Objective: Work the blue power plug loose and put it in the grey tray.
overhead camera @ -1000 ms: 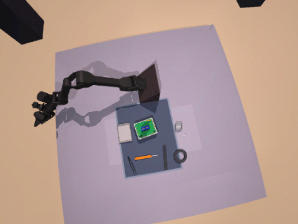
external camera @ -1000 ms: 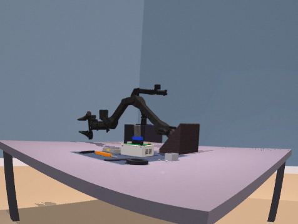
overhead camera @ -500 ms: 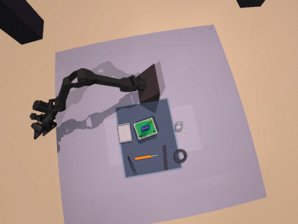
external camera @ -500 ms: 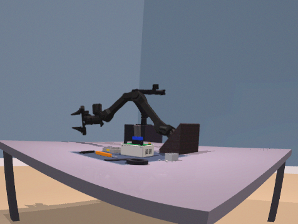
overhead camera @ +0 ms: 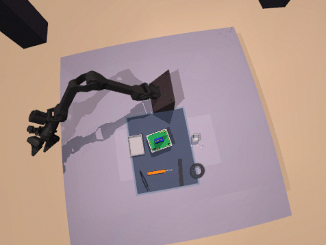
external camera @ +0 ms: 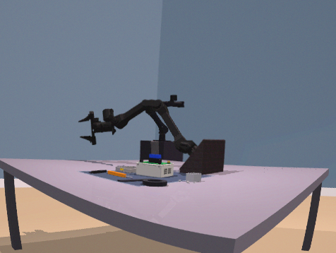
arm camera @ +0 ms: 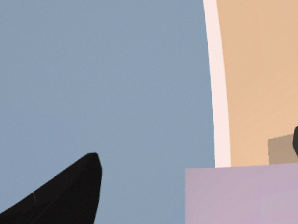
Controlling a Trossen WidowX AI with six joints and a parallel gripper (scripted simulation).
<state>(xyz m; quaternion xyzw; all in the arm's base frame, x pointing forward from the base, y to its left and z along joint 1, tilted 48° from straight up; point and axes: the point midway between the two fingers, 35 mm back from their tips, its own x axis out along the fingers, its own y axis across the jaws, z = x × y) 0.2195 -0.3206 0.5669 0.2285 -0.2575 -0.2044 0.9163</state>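
Top view: Reaching well out past the tray, on the side away from the board, with gripper spread wide and grasping nothing. Seated on the board, just beside the tray: the blue plug. Lying to the other side of the tray's neighbor, beyond the mat: nothing of the plug. Lying nearer the tray's lower end, an orange screwdriver.

Exterior view: Raised high above the tabletop, fingers apart and pointing away from the tray. Standing upright above the board, close by the tray, the plug, apparently still in its socket. Left to do, by all appearances: gripping, working loose, placing in the tray, releasing and backing clear.

Wrist view: Showing one dark finger, a sliver of another, wall, floor and table corner; no tray, no plug.
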